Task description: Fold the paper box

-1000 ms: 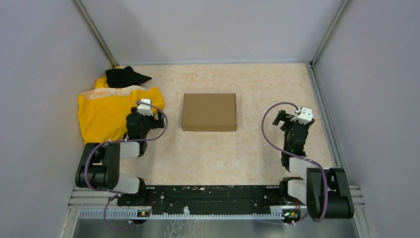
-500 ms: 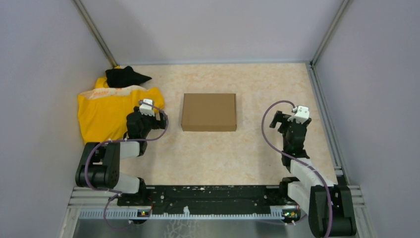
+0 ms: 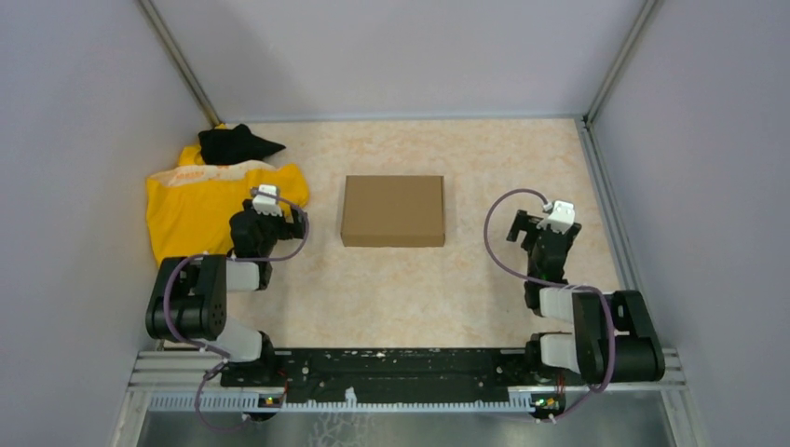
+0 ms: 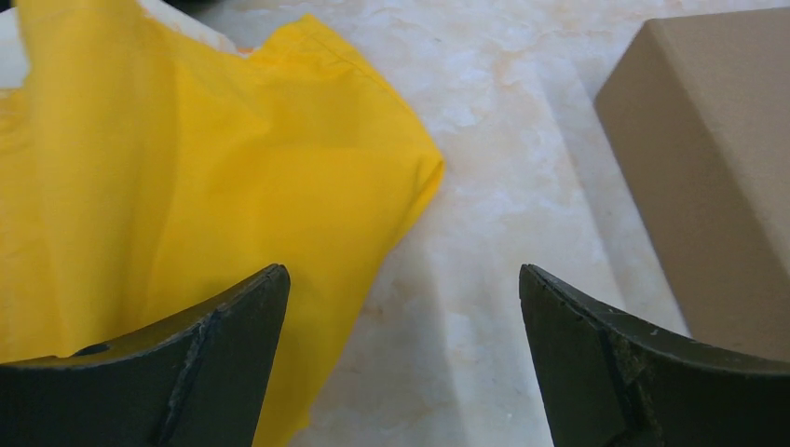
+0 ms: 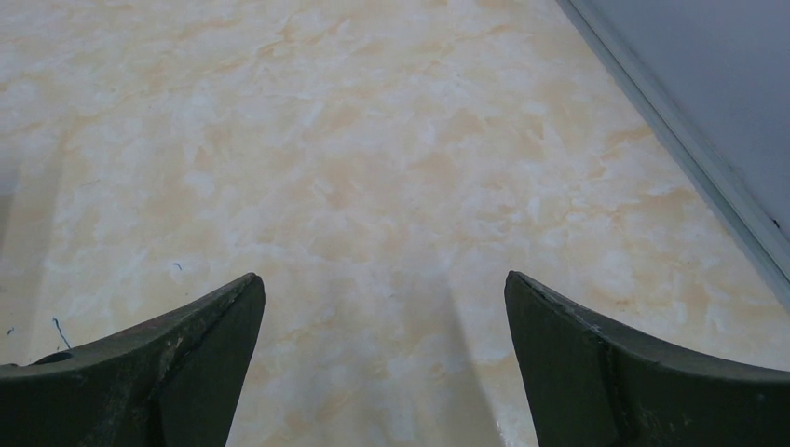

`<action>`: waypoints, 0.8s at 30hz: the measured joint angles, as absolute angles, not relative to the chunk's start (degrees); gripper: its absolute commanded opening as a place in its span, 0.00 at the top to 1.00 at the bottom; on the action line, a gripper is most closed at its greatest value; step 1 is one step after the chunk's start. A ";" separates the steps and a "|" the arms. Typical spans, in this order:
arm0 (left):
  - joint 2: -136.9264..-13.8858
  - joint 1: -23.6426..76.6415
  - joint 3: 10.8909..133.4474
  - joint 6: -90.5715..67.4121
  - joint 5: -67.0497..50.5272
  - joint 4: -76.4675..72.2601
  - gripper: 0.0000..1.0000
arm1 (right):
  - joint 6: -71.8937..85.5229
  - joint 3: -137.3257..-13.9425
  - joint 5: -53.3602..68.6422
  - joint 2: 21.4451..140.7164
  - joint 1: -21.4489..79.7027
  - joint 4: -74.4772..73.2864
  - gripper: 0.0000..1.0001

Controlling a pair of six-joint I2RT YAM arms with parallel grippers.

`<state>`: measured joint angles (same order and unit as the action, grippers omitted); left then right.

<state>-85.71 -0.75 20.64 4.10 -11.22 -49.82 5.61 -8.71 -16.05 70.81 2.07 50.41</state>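
A pale, marbled beige tabletop (image 3: 447, 279), enclosed by grey walls, is being viewed from above, with two black robot arms being carried at its near edge. A crumpled yellow fabric cloth (image 3: 200, 209) is being shown spread over the tabletop's left side. A plain brown corrugated cardboard paper box (image 3: 392, 210), shallow, rectangular and closed, is being seen lying flat at the middle of the tabletop, between the two arms and farther back than both, and it is being touched by neither. A small black fabric bundle (image 3: 235, 143) is being seen resting at the far end of the yellow cloth, near the back left corner. The left hand (image 4: 401, 279) is being held wide open and empty at the yellow cloth's right edge, with the box's near left corner just beyond its right finger. The right hand (image 5: 384, 289) is likewise being held wide open with nothing in it, over bare tabletop near the right wall, well apart from the box.
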 measured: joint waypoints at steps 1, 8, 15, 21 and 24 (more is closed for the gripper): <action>-86.61 -1.76 20.27 3.77 -11.60 -52.27 0.01 | 5.52 -8.69 -16.14 72.27 2.07 52.66 0.01; -88.47 -3.31 18.55 3.25 -13.78 -58.43 0.01 | 3.97 -3.95 -15.31 82.74 2.15 72.07 0.01; -90.39 -2.33 13.93 2.94 -11.44 -67.09 0.01 | 2.26 -2.26 -14.79 83.85 2.90 78.72 0.01; -90.61 -1.58 13.98 2.66 -8.69 -68.18 0.01 | 0.62 -3.29 -11.49 83.85 2.90 77.95 0.01; -90.61 -1.56 13.98 2.68 -8.51 -68.14 0.01 | -0.51 -6.66 -9.06 83.85 2.90 73.67 0.01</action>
<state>-90.61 -1.56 13.98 2.68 -8.51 -68.14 -0.51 -6.66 -9.06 83.85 2.90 73.67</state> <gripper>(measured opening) 0.987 0.985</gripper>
